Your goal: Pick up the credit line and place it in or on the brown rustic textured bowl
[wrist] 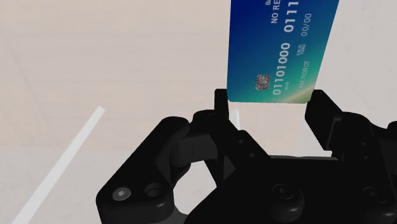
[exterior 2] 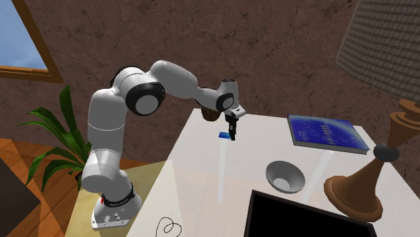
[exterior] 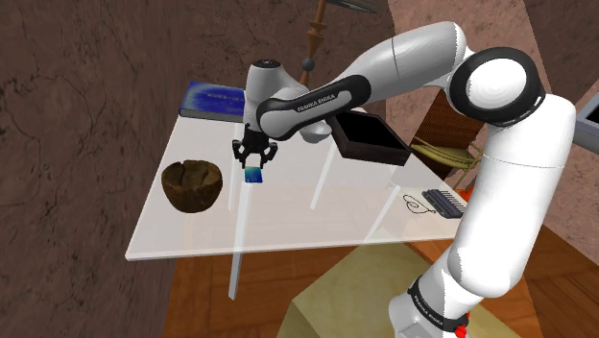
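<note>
Credit card (wrist: 283, 51) clasped in gripper (wrist: 268, 97), above table (exterior: 317, 221)

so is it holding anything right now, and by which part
Yes: the gripper clasps the blue card by its chip end, across the width.

Pale see-through desk (exterior: 288, 226), pretty simple setup: brown bowl (exterior: 192, 184) left of frame, blue book (exterior: 213, 100) upper left, black tray (exterior: 370, 139) right of centre.

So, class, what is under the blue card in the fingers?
Pale tabletop lies below the blue card, which the fingers clasp. The patch straight behind the card is covered, so unseen.
</note>
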